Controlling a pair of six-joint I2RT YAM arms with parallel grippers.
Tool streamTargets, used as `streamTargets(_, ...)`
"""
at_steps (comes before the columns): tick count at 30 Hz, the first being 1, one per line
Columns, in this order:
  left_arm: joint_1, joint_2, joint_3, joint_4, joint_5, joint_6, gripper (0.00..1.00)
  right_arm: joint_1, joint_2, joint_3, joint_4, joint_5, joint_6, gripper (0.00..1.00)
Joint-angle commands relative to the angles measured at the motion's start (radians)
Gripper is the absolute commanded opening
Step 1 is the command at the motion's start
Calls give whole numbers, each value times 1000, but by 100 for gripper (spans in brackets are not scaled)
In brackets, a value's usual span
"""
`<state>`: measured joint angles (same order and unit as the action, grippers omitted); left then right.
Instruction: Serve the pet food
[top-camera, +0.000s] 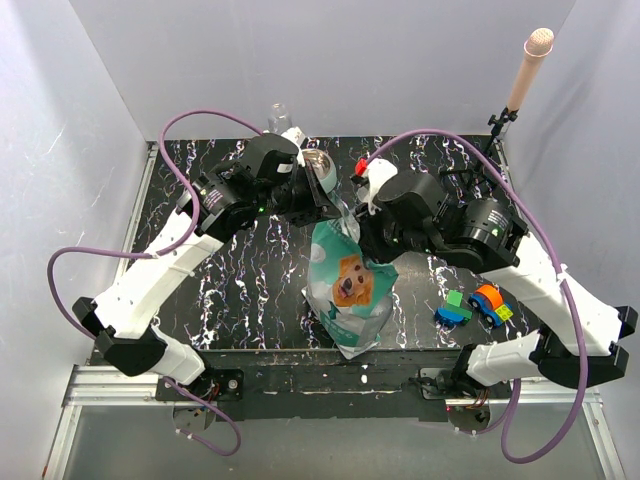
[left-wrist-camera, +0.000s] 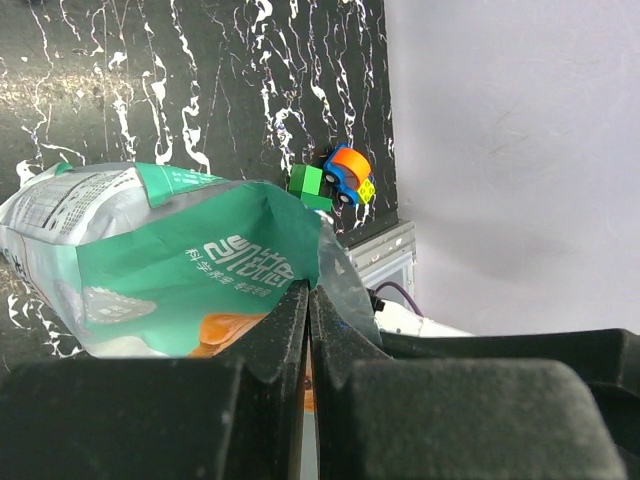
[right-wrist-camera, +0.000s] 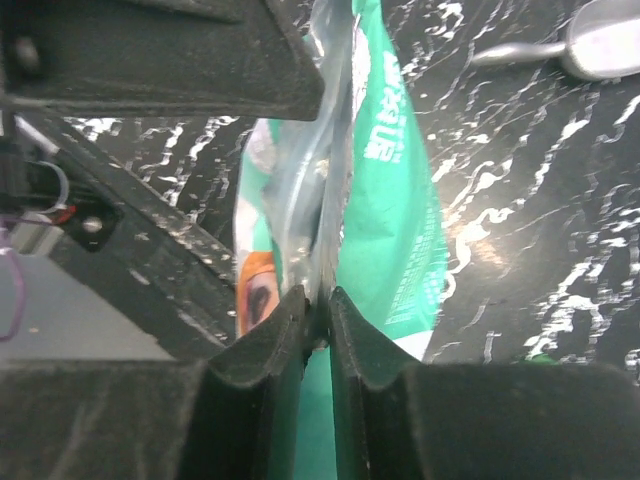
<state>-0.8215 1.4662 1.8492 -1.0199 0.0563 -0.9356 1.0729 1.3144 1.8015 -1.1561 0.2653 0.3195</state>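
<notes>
Both tools meet at the top of the bag (top-camera: 350, 285) in the overhead view. The left tool (top-camera: 325, 207) reaches in from the left and the right tool (top-camera: 362, 228) from the right, each at the bag's mouth over the middle of the surface (top-camera: 250, 290). The bag's dog picture faces up, and its bottom lies close to the near edge. Left of the bag is bare surface; to its right, near the front edge, sit the toys (top-camera: 475, 305). Behind the tools something shiny (top-camera: 322, 168) shows, perhaps a bowl, mostly hidden. White walls close the back and both sides.

From the left wrist, the left tool (left-wrist-camera: 309, 290) has its fingers pressed together, clamped on the bag's (left-wrist-camera: 180, 260) silver-lined rim. The bag spreads left of the fingertips. Beyond it a car (left-wrist-camera: 348, 175) and a green block (left-wrist-camera: 308, 183) touch each other near the surface's edge, with the wall just past.

From the right wrist, the right tool (right-wrist-camera: 317, 295) has the bag's (right-wrist-camera: 390, 200) edge between slightly open fingers, not yet pinched. The bag stretches away from the fingertips. A scoop (right-wrist-camera: 590, 40) lies well apart at the upper right, with bare surface between. Dark arm parts crowd the left.
</notes>
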Motion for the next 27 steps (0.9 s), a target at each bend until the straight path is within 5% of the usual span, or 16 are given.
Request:
streamTargets(1,5,-23,19,34,5,-5,0,9,-3,-7,-76,-97,64,20)
streamTargets(7,5,-41,-16,40,16,-17,0,6,65,31,-16,110,52,38)
streamTargets(17,4,-55,-24,30,17,-25,0,-4,141,159,10,282,-46,40)
streamTargets(23,4,-46,11,12,2,-16,0,-5,149,107,-13,267,-60,29)
streamTargets(27,5,-29,50,-25,-27,4,0,-5,106,85,-39,186,-17,6)
